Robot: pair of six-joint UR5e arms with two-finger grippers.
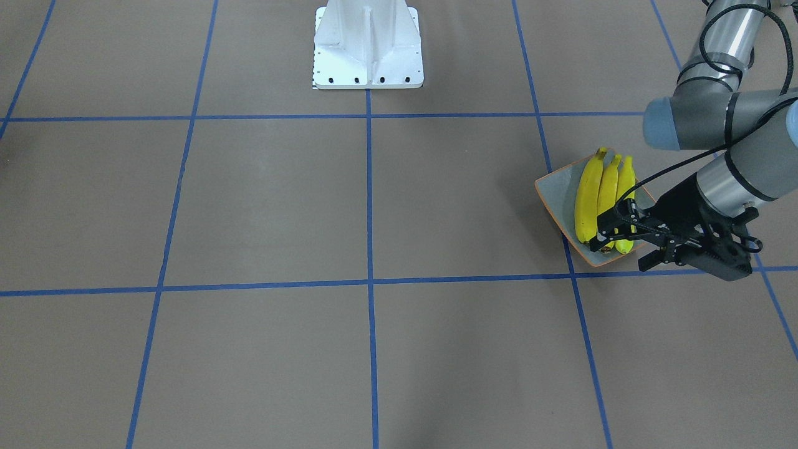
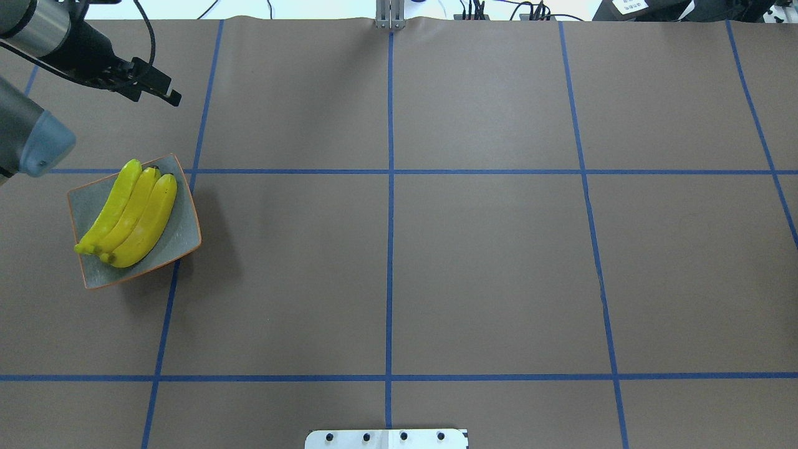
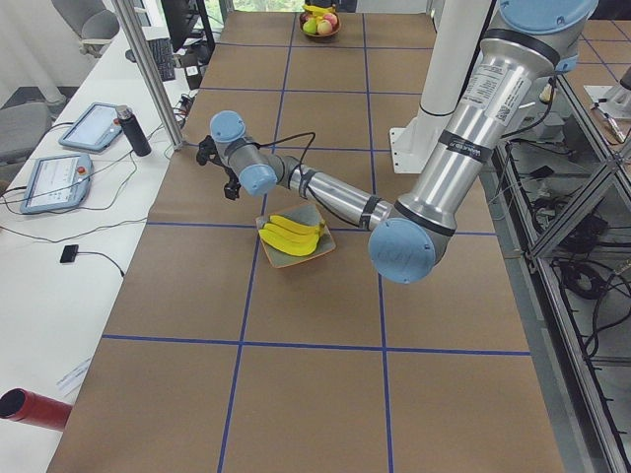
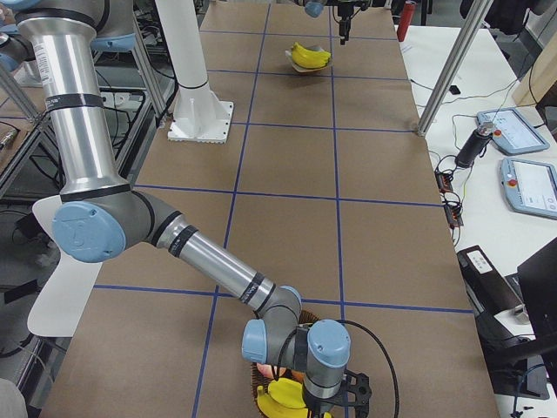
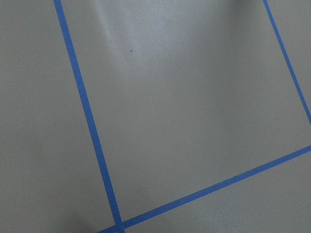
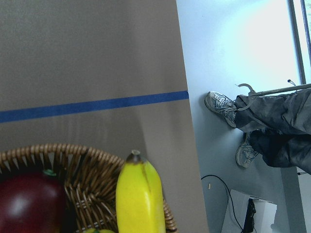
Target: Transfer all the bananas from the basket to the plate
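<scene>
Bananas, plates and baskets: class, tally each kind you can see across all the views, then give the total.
Bananas: 5 (3 on the plate, 2 showing in the basket)
Plates: 1
Baskets: 1
Total: 7

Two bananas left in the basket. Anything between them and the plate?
Nothing visible. The bananas lie uncovered in the basket, a red apple beside them. The table between them and the plate shows only tape lines. The left gripper hangs open beyond the plate's far edge, off that path.
</scene>
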